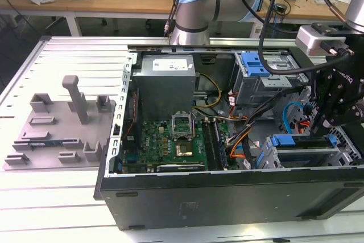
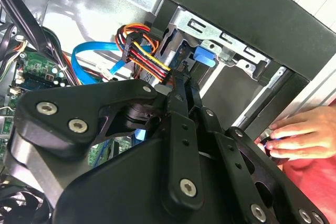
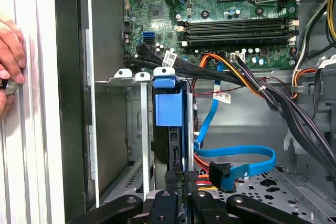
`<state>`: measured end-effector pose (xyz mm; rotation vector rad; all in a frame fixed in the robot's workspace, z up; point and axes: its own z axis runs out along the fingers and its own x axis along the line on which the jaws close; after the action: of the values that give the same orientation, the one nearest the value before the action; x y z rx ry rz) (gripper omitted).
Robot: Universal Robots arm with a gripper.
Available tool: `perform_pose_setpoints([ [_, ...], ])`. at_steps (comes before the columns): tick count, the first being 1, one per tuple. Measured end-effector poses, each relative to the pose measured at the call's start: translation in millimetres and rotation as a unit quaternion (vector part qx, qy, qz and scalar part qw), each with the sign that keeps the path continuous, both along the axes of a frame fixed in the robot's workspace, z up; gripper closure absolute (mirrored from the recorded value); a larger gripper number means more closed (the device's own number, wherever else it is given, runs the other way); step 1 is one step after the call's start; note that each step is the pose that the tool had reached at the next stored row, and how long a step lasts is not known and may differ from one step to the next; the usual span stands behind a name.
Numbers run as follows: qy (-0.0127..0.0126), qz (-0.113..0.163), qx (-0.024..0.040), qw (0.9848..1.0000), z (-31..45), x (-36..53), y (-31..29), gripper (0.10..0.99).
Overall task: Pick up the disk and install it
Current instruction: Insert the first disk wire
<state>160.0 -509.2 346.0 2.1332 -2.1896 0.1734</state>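
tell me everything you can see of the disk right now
The disk stands on edge in the metal drive cage, seen edge-on in the first wrist view: a bright blue plastic frame with a blue tab on top and a thin dark body below. The gripper sits at its lower end, fingers close together around its edge. In the exterior view its blue frame shows in the cage.

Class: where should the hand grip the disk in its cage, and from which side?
Take the disk by its narrow exposed edge, across the blue frame, coming from the case's open side. It stands on edge in the drive cage, whose walls cover its broad faces.
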Motion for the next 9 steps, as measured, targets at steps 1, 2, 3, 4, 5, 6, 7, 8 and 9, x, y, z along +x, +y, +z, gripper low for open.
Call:
perform_pose_setpoints([
  [1,0.0000,0.000,0.0000,1.0000,0.0,-0.3,0.0,0.922],
  [2,0.0000,0.000,0.0000,1.0000,0.0,-0.4,0.1,0.922],
  [3,0.0000,0.000,-0.0001,1.0000,0.0,-0.4,0.2,0.922],
  [4,0.0000,0.000,-0.0001,1.0000,-0.1,-0.5,0.3,0.922],
  [5,0.0000,0.000,-0.0001,1.0000,-0.1,-0.5,0.5,0.922],
  [6,0.0000,0.000,-0.0002,1.0000,-0.2,-0.5,0.7,0.922],
  [7,0.0000,0.000,-0.0004,1.0000,-0.2,-0.5,1.2,0.922],
  [8,0.0000,0.000,-0.0005,1.0000,-0.2,-0.5,1.3,0.922],
  [9,0.0000,0.000,-0.0010,1.0000,-0.3,-0.5,1.7,0.922],
])
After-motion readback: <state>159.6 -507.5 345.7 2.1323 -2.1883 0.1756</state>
